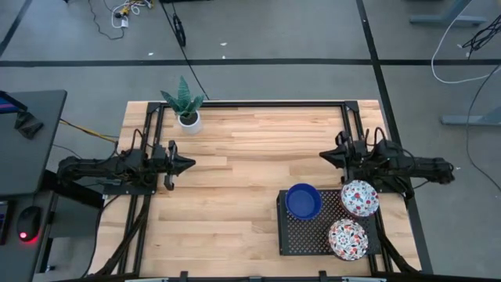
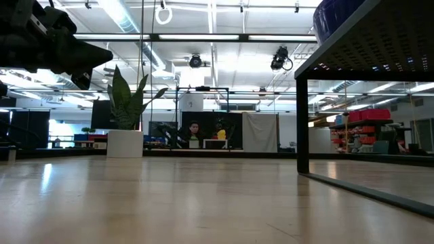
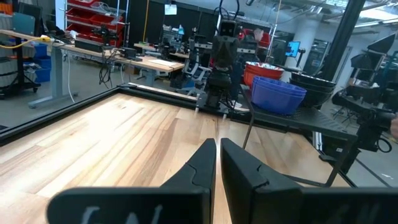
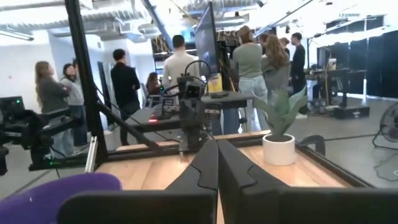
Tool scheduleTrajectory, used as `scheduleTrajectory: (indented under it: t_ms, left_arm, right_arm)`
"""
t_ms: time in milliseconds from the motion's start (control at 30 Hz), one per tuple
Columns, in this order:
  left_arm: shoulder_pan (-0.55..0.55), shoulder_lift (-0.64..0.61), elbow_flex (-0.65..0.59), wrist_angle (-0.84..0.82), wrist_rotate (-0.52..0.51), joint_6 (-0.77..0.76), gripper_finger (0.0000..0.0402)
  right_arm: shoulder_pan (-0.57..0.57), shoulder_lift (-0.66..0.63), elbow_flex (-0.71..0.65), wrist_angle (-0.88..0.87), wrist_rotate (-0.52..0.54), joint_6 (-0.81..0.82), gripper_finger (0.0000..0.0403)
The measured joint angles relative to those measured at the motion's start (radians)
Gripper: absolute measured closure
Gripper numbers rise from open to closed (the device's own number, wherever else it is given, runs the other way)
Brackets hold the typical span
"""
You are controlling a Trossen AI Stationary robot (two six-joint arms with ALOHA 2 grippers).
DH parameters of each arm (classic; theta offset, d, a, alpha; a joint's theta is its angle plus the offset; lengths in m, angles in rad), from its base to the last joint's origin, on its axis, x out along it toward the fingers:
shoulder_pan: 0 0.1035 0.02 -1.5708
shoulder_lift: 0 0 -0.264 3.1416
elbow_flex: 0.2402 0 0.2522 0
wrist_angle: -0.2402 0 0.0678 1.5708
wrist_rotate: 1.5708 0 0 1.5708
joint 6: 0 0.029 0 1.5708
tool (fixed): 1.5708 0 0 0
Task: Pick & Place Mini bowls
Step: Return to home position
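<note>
Nearest on the right, a black perforated shelf (image 1: 307, 235) stands raised on legs above the wooden surface (image 1: 250, 141). It carries all the mini bowls in view. A patterned stack (image 1: 347, 239) sits at its near right corner. Behind that another patterned stack (image 1: 359, 197) sits at the far right, and the blue bowls (image 1: 303, 201) are at the far left. Like is grouped with like, which judging by the task is the point of the sorting. From above I cannot count how many bowls each pile holds. In the left wrist view the blue pile shows several rims nested one inside another.

No bowl lies loose on the surface, so the placing looks finished and only parking the arms is left.

Farther back, the left arm (image 1: 117, 166) is held raised at the left edge and the right arm (image 1: 399, 164) along the right edge, just beyond the shelf. The two point at each other across the bare middle. Each wrist view shows that arm's jaws clenched together and carrying nothing. That suits a rest pose, since nothing remains to be grasped and closed tips are less likely to snag anything.

Farthest, toward the left, a white plant pot (image 1: 189, 120) stands well apart from the shelf and plays no part in the job.
</note>
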Motion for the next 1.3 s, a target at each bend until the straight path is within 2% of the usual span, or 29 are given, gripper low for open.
scheduleTrajectory:
  t_ms: [200,400,767,1067,1300]
  left_arm:
    - [0.000,0.000,0.000,0.000,0.000,0.000,0.0372]
    - [0.000,0.000,0.000,0.000,0.000,0.000,0.0372]
    - [0.000,0.000,0.000,0.000,0.000,0.000,0.0372]
    - [0.000,0.000,0.000,0.000,0.000,0.000,0.0372]
    - [0.000,0.000,0.000,0.000,0.000,0.000,0.0372]
  right_arm:
    - [-0.012,0.000,-0.035,0.084,-0.071,-0.018,0.0403]
    - [-0.032,0.000,-0.035,0.080,-0.061,-0.037,0.0403]
    - [-0.131,0.000,-0.035,0.008,-0.088,0.036,0.0403]
    - [-0.133,0.000,-0.035,-0.024,-0.149,0.065,0.0403]
    - [-0.131,0.000,-0.074,0.030,-0.141,0.117,0.0403]
